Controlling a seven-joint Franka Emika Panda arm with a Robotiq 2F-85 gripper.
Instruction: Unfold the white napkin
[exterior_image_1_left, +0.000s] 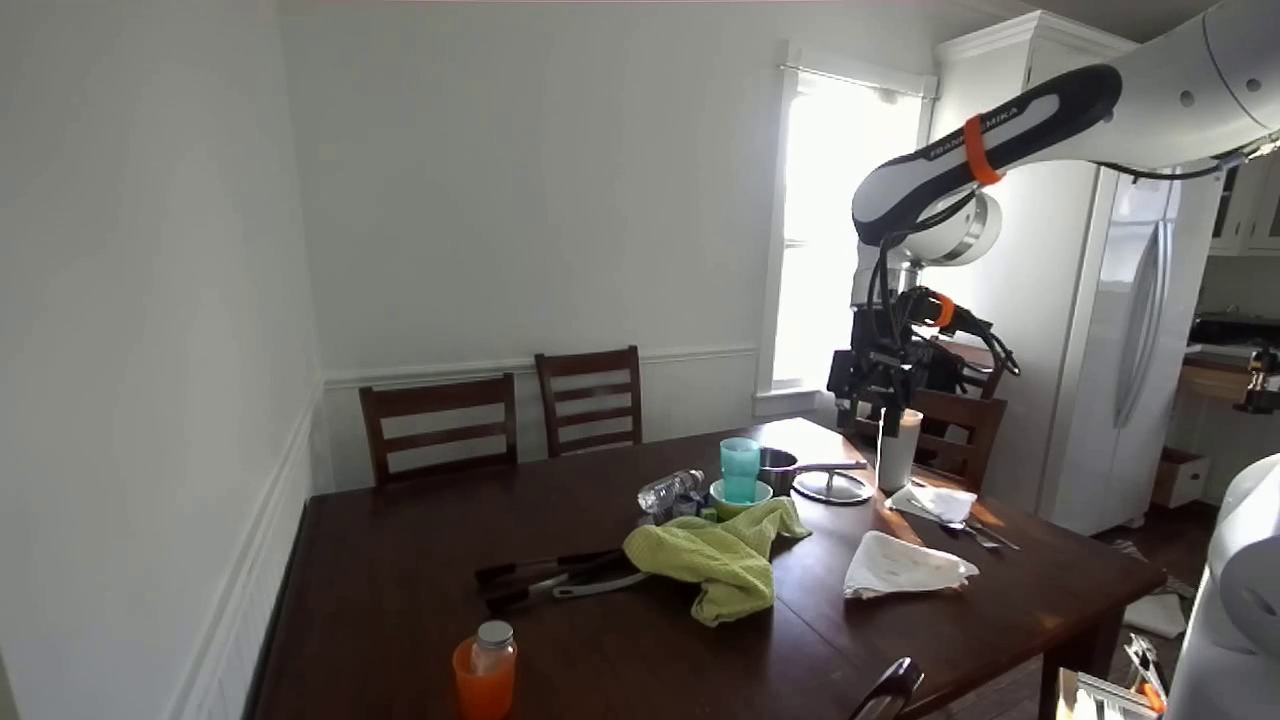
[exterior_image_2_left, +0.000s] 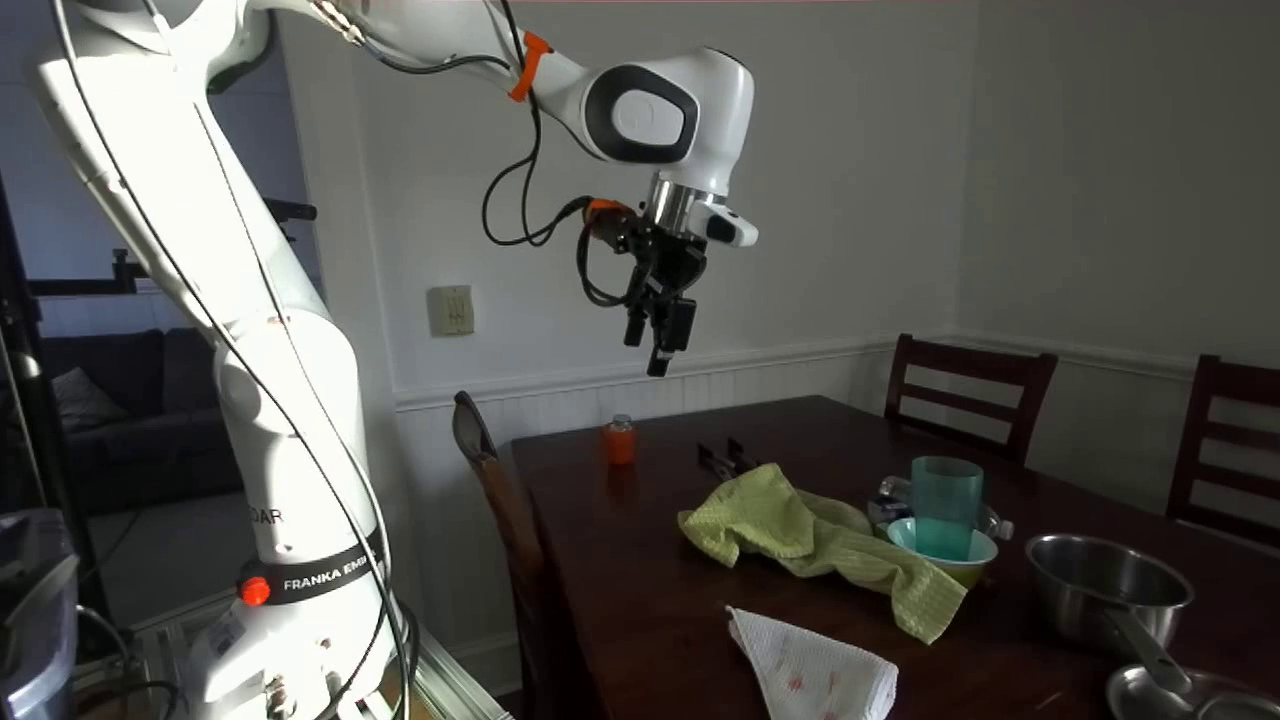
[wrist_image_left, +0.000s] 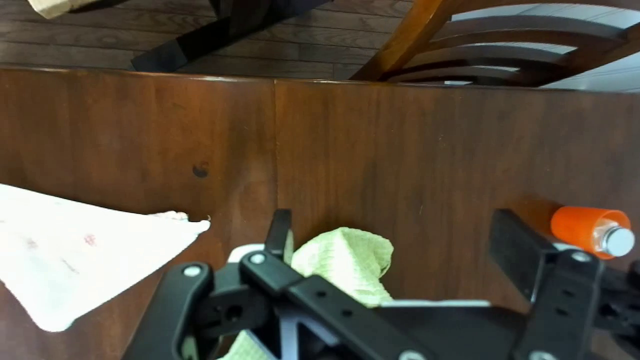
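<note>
The white napkin (exterior_image_1_left: 905, 567) lies folded in a rough triangle on the dark wooden table, with faint reddish marks. It also shows in an exterior view (exterior_image_2_left: 815, 668), cut off by the bottom edge, and at the left of the wrist view (wrist_image_left: 90, 250). My gripper (wrist_image_left: 392, 225) is open and empty, its fingers wide apart. It hangs well above the table in both exterior views (exterior_image_1_left: 868, 412) (exterior_image_2_left: 650, 350). In the wrist view the napkin lies to the left of the fingers, apart from them.
A green cloth (wrist_image_left: 342, 260) lies beside the napkin, partly over black-handled utensils (exterior_image_1_left: 545, 568). A teal cup (exterior_image_1_left: 740, 470) in a bowl, a pot (exterior_image_2_left: 1085, 590), a lid (exterior_image_1_left: 832, 488) and a white cylinder (exterior_image_1_left: 900, 455) stand farther along. An orange cup (wrist_image_left: 575, 227) holds a small bottle.
</note>
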